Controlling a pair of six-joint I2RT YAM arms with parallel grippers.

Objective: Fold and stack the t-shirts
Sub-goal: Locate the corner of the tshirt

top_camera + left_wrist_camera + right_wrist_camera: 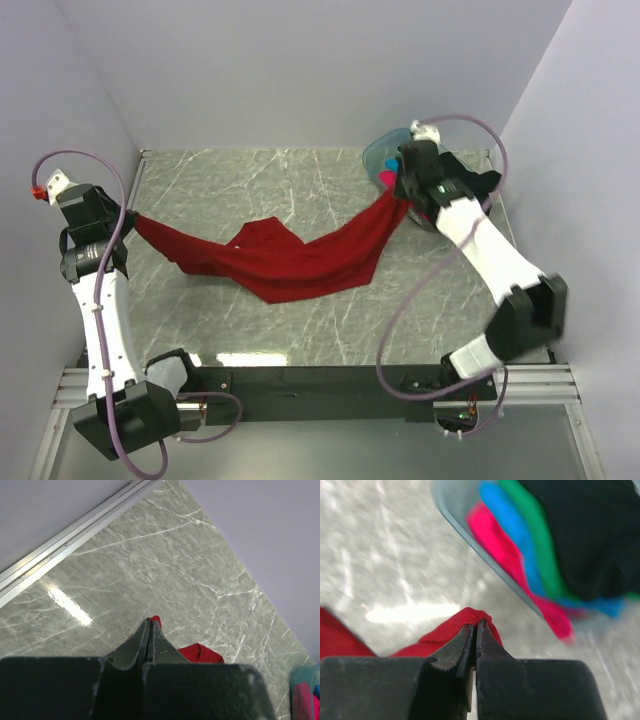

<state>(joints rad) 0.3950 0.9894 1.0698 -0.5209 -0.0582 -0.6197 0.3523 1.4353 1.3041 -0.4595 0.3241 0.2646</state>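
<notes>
The dark red t-shirt hangs stretched between my two grippers, its middle sagging onto the marble table. My left gripper is shut on its left end; a bit of red cloth shows past the closed fingers. My right gripper is shut on the right end, with red cloth bunched at the fingertips. Pink, blue, green and black shirts lie in the tub beside my right gripper.
The clear bluish plastic tub stands at the back right corner, partly hidden by my right arm. White walls close in the table on the left, back and right. A metal rail runs along the near edge.
</notes>
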